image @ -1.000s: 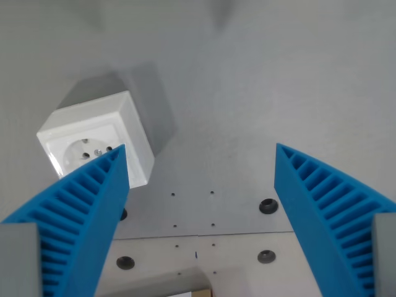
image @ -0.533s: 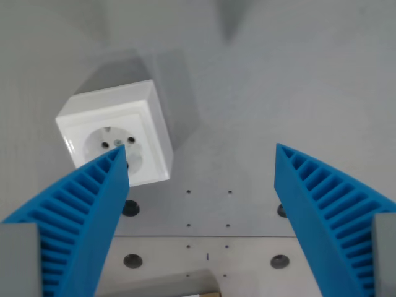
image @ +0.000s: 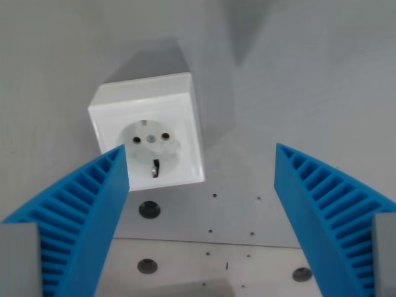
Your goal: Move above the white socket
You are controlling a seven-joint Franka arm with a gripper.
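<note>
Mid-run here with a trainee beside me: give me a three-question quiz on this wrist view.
1. True or false: the end effector is shut on the white socket.
2. The socket sits nearer which finger? A. the one at the wrist view's left B. the one at the wrist view's right C. exactly midway
3. Fill in: the ribbed fingers are coloured ____.

Key: 1 false, its jaws stand wide apart and hold nothing; 2 A; 3 blue.

One white socket (image: 148,133) sits on the grey surface (image: 322,80). Two blue fingers (image: 80,223) of one hand (image: 201,162) show. Three larger round holes (image: 149,209) are visible in the surface, besides several tiny ones.
</note>
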